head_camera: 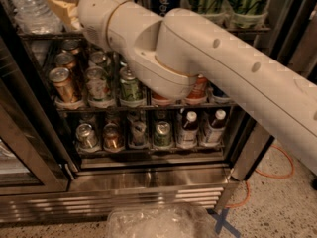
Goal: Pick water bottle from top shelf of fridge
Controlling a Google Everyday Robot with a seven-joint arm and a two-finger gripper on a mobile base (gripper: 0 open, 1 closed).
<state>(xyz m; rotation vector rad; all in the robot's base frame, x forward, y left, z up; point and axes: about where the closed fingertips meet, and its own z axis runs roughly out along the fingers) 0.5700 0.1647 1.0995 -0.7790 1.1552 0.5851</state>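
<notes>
Pincer point(59, 6) is reaching into the upper left corner of the fridge point(148, 180), level with the top shelf point(47, 34). The wrist and the picture's edge are hiding most of it, so whether it is spread or pressed together cannot be told. It is sitting just beside the water bottle point(27, 8), which is standing at the shelf's left end, near the door frame. The white arm point(213, 68) is crossing the opening diagonally, leaving the lower racks open. At least six cans point(62, 83) are showing on the middle rack. Four more cans point(86, 135) and two white-capped dark bottles point(188, 128) are lining the bottom rack's front edge.
</notes>
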